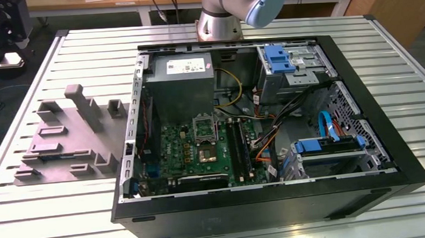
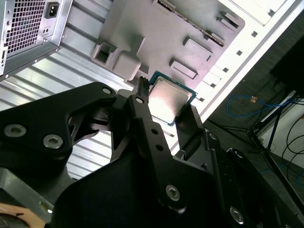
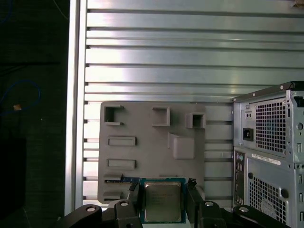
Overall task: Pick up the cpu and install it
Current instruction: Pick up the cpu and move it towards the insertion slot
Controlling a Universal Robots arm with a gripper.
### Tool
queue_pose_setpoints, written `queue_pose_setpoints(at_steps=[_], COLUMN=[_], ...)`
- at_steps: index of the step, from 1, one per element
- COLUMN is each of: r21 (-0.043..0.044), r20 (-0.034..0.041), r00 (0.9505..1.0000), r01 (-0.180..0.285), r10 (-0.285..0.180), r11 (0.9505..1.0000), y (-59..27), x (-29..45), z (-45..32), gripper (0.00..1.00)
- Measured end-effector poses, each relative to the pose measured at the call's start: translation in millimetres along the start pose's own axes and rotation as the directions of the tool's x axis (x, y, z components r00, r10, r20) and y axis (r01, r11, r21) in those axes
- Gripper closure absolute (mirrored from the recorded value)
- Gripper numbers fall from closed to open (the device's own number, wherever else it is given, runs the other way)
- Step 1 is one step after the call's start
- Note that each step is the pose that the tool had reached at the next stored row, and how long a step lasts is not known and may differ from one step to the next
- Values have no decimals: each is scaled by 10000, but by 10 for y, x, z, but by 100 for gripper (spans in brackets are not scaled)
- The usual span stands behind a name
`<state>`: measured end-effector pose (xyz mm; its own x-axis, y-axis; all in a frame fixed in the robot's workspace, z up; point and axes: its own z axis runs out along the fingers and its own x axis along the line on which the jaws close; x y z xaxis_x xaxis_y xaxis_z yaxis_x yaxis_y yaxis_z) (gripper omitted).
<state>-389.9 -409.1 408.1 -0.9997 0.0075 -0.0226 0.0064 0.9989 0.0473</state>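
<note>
First wrist view: gripper pinches cpu @ edges.

The gripper, clamped on the cpu, hangs in free air above the fixture (its upright blocks stand below). The computer case is open on top; the power supply on the far side and cables on the exterior view's right crowd the socket frame.

Silver-grey cpu w/ teal rim; blk gripper — grey fixture, silver ribbed table.
</note>
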Motion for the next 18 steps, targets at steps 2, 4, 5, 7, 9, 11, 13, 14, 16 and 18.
queue_pose_setpoints(at_steps=[2, 4, 5, 7, 9, 11, 13, 14, 16, 18], r21=[0, 0, 0, 1, 0, 0, 0, 0, 1, 0], r20=[1, 0, 0, -1, 0, 0, 0, 0, 0, 0], r00=[10000, 10000, 10000, 10000, 10000, 10000, 10000, 10000, 10000, 10000], r01=[0, 0, 0, 2, 0, 1, 0, 0, 0, 0], r10=[0, 0, 0, -2, 0, -1, 0, 0, 0, 0], r11=[10000, 10000, 10000, 10000, 10000, 10000, 10000, 10000, 10000, 10000], y=[0, 0, 0, 0, 0, 0, 0, 1, 1, 1], x=[0, -1, -2, -18, -46, -71, -91, -98, -109, -122], z=[0, 0, 0, 0, 2, 2, 3, 3, 3, 3], gripper=[53, 53, 53, 53, 53, 53, 53, 53, 53, 53])
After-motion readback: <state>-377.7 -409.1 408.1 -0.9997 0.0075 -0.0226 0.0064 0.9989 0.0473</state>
